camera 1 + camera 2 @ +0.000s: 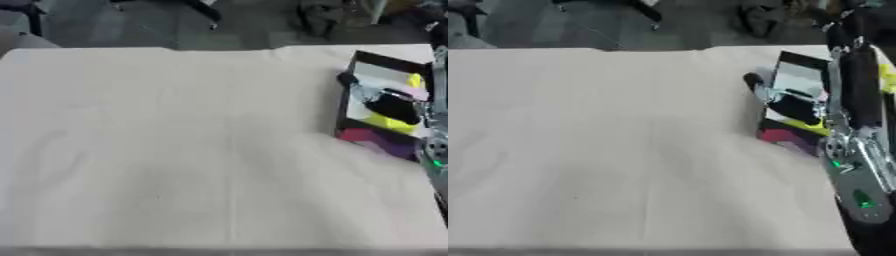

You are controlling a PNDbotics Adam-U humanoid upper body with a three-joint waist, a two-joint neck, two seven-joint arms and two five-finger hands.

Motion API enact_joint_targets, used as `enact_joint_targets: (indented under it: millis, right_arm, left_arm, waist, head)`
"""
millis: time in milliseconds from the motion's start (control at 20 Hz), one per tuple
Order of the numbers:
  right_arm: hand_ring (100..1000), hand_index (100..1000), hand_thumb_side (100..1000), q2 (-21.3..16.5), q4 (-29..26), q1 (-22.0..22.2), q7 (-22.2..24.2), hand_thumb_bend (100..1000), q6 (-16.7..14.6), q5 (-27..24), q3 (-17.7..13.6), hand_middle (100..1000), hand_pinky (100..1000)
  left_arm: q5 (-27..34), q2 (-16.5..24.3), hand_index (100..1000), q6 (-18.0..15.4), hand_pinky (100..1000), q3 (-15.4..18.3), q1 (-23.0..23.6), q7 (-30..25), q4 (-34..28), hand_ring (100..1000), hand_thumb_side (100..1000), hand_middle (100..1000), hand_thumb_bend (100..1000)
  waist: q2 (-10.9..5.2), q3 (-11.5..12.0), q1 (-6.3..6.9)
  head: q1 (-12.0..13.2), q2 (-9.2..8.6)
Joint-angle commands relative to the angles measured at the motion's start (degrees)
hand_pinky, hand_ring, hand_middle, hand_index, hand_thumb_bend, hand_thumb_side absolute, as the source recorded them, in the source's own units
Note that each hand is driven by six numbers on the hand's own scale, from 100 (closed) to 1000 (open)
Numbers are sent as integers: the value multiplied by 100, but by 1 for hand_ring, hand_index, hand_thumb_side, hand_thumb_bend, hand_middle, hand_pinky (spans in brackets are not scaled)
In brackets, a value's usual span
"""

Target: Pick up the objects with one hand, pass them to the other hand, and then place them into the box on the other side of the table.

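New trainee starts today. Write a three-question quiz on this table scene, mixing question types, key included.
1. True or false: the dark open-topped box sits on the left side of the beige cloth-covered table.
2. Which arm reaches over the box? A) left B) right
3. Fill in: a bright ____ object lies in the box below the robot's black right hand.

Key: 1 false; 2 B; 3 yellow.

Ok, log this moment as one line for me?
right hand over dark-walled box at table's right, fingers unclear | yellow item in box | left hand out of view
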Motion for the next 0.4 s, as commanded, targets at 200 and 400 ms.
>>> enact_joint_targets:
  millis: [200, 400]
  right_arm:
    - [769, 856, 332, -20, -13, 13, 456, 674, -399, -102, 468, 1000, 817]
    - [766, 852, 327, 17, 7, 67, 676, 675, -539, -254, 550, 1000, 814]
  left_arm:
    - [1, -83, 773, 24, 690, -160, -40, -236, -11, 601, 581, 592, 491]
    - [-16, -191, 771, 48, 690, -216, -38, -333, 38, 599, 583, 589, 487]
  waist:
    - [-84, -5, -13]
    - [-76, -10, -29]
  head:
    - [-42, -14]
    - [-69, -14]
